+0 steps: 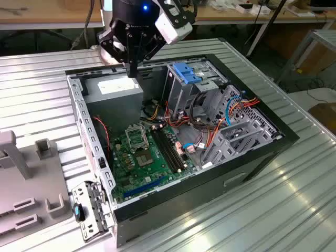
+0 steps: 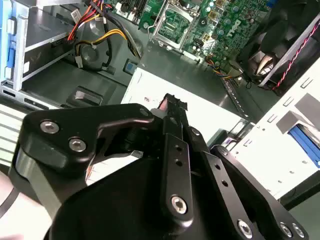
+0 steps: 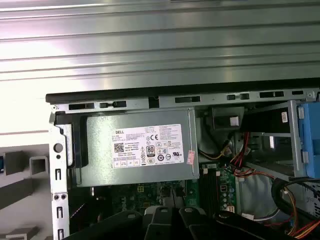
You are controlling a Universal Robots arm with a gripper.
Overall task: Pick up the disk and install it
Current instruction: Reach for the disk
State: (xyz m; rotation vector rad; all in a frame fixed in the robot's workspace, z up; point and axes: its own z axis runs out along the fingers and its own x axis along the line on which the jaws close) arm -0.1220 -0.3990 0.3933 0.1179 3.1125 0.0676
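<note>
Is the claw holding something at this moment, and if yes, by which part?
Nothing is held: the claw, shut and empty, hangs above the power supply.

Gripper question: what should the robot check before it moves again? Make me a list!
1. Gripper holding the disk: not ok, shut on nothing.
2. Gripper clear of the power supply: ok, hovering above it.
3. Computer case open on top: ok.
4. Blue bracket sitting on the drive cage: ok.
5. Drive cage slot free of cables: cannot tell.
</note>
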